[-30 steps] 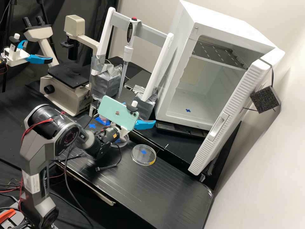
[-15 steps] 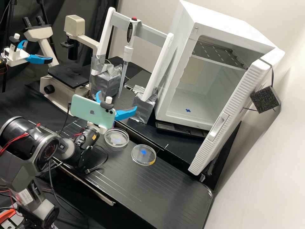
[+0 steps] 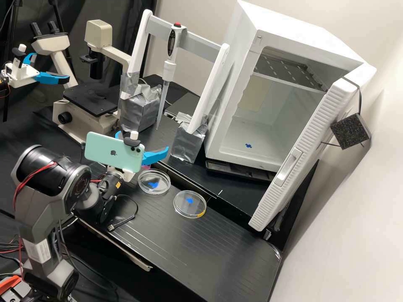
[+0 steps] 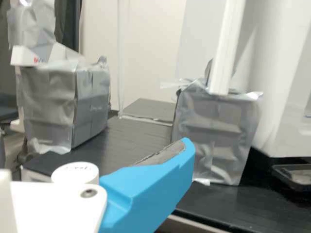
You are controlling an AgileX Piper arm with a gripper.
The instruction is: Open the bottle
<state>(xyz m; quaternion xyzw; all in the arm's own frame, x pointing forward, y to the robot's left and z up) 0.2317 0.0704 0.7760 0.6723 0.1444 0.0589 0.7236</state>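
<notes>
Lining up on the cap looks like the step in hand; no grip made. Can't place the bottle for sure: pinkish patch [image 3: 145, 167], left of centre in the high view, may be part of it. Clear dish [image 3: 154, 187] sits just in front of that patch. Jaws [image 3: 142, 140] are apart, empty, just above and left of the dish. Confirm bottle position first. Then come in slow, centre the cap between the pads, grip cap only, keep the turn axis upright. Light squeeze, short twists; body could spin or tip if nothing holds it. Watch swing of the phone [image 3: 113, 152] and the hanging pipette [image 3: 169, 71], upper centre of the frame.
</notes>
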